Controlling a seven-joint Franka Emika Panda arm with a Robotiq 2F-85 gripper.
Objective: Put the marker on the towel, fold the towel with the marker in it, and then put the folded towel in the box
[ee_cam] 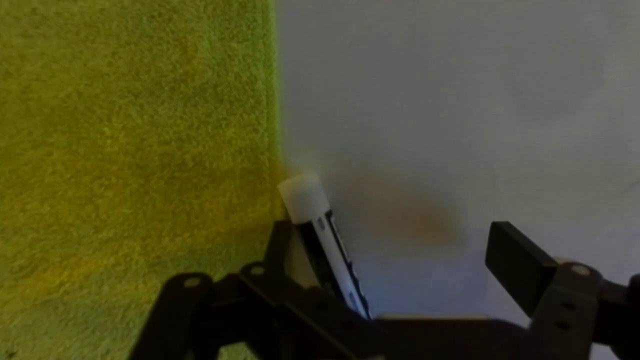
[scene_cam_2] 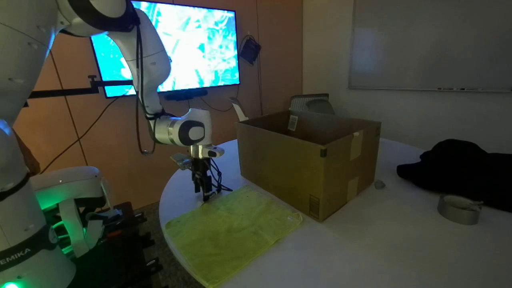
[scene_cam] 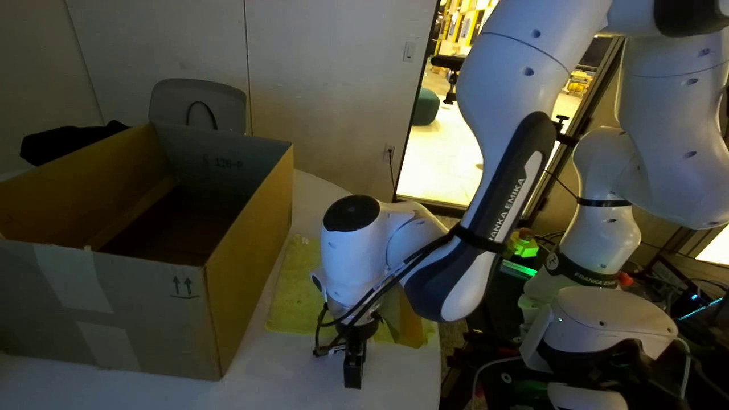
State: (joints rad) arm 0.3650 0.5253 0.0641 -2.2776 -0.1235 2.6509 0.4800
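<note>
Holds the black two-finger gripper [ee_cam: 392, 237] spread wide above the round white table [scene_cam_2: 380, 244]. Has the slim black-and-white marker [ee_cam: 325, 240] between the fingers, nearer the wrist view's left one, pointing its long axis, white end first, up-left at the edge of the yellow-green cloth towel [ee_cam: 135, 150]. Shows more table past the right finger; has the brown cardboard box [scene_cam_2: 280, 170] to one side, apart.

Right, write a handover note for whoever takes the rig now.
Fingers open; in the wrist view the slim black-and-white marker lies between them, close to one.
Marker is on the curved white table beside the yellow-green rectangular cloth towel, spread flat.
The large brown cardboard box stands open next to the towel.
Done: none of the three steps.
Left: marker onto towel, fold towel over it, folded towel into box.
</note>
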